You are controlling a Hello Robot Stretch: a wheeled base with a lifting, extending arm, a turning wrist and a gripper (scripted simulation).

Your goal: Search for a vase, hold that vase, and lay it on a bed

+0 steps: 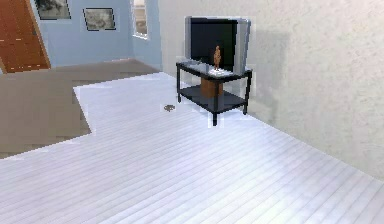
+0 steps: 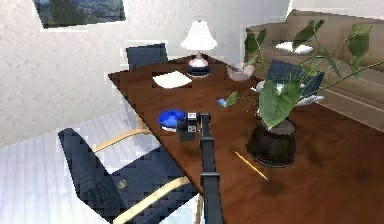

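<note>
A slim brown upright thing [image 1: 216, 56] stands on top of the black TV stand [image 1: 238, 74], in front of the television [image 1: 218, 40]. On the stand's lower shelf sits a squat orange-brown pot [image 1: 210, 87]. In the arm side view the dark arm bar [image 2: 210, 175] rises over a dark wooden table [image 2: 320, 165]. My gripper [image 2: 184, 127] is at its far end, at a blue and white thing [image 2: 174, 119] lying on the tabletop. I cannot tell whether the gripper holds anything.
On the table stand a white lamp [image 2: 199, 42], a leafy plant in a dark pot [image 2: 272, 142], papers [image 2: 172, 79], a bowl [image 2: 238, 72] and a pencil [image 2: 250, 165]. Blue chairs [image 2: 110, 175] ring it, with a sofa [image 2: 340, 70] behind. A small thing [image 1: 169, 106] lies on the white floor.
</note>
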